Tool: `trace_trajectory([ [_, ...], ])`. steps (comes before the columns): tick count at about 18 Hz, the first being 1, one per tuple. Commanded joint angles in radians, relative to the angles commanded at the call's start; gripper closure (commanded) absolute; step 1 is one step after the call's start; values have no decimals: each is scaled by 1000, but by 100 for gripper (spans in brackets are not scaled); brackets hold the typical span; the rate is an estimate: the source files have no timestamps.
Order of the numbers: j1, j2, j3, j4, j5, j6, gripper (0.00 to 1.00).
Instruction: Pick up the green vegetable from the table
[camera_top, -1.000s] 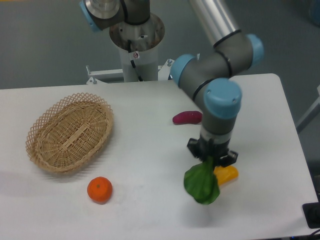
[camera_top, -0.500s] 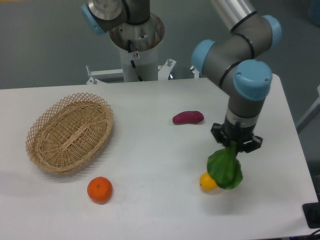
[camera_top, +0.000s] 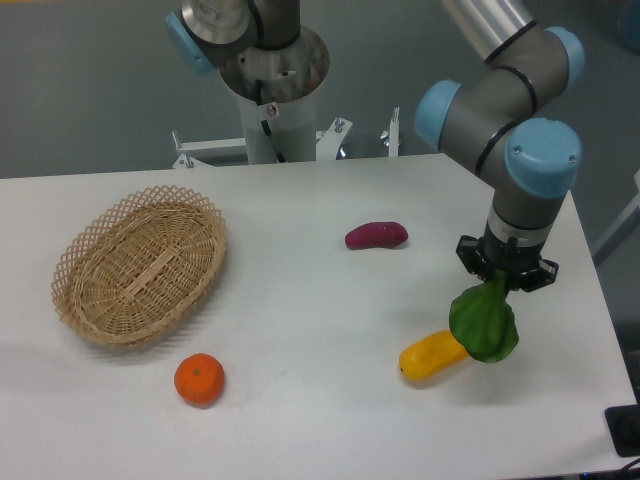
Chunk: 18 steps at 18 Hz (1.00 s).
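Gripper (camera_top: 507, 281) clamped on green vegetable (camera_top: 484, 323) stem, leaf dangling over table (camera_top: 300, 300) at lower right — pick looks done, nothing left.

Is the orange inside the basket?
No, the orange sits on the table, in front of the basket.

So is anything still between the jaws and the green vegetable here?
No. The gripper already holds the green vegetable by its stem end, leaves hanging down. Its leafy end overlaps the yellow vegetable in this view; whether they touch can't be told.
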<state>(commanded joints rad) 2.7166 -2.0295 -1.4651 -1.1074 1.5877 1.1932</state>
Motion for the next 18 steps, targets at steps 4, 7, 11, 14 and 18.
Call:
trace_trajectory([
  [4,32,5,22,-35,0,38,82],
  [7,43,3,22,-34,0,62,81],
  [11,43,-3,26,-37,0,62,82],
  [14,43,-3,28,-35,0,60,82],
  [18,43,-5,26,-34,0,60,82],
])
